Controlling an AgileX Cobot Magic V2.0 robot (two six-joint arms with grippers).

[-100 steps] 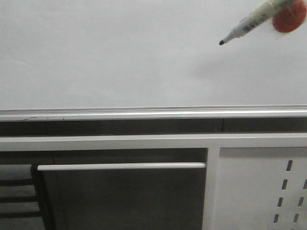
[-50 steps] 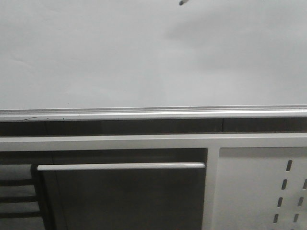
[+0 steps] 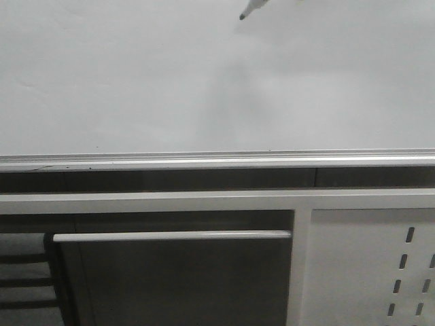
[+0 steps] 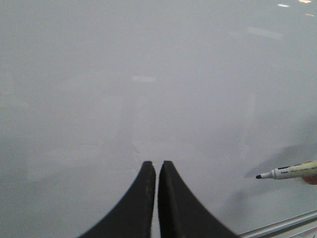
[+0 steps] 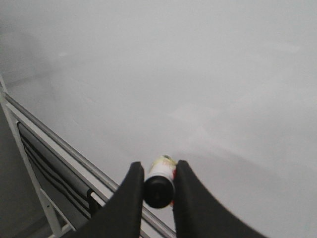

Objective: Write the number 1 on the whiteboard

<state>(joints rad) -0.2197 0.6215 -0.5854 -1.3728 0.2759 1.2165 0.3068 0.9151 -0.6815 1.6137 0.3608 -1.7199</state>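
Note:
The whiteboard [image 3: 136, 81] fills the upper part of the front view, with its silver edge rail [image 3: 217, 159] below. No black stroke of the number 1 shows on it. The marker [image 3: 248, 9], white with a black tip, pokes in at the top edge of the front view. My right gripper [image 5: 158, 171] is shut on the marker [image 5: 159, 184], seen end-on by its black cap end. The marker also shows in the left wrist view [image 4: 287, 172], close to the board. My left gripper [image 4: 157, 163] is shut and empty above the bare board [image 4: 148, 74].
Below the rail stands a white frame with a horizontal bar [image 3: 170, 236] and a white perforated metal panel [image 3: 370, 268] at the lower right. In the right wrist view the board's rail [image 5: 59, 144] and a dark rack run beside it.
The marker moved left and up across the board; the red part by it left the view. Half a second ago only the tip showed at the top; now it sits slightly lower and further left.

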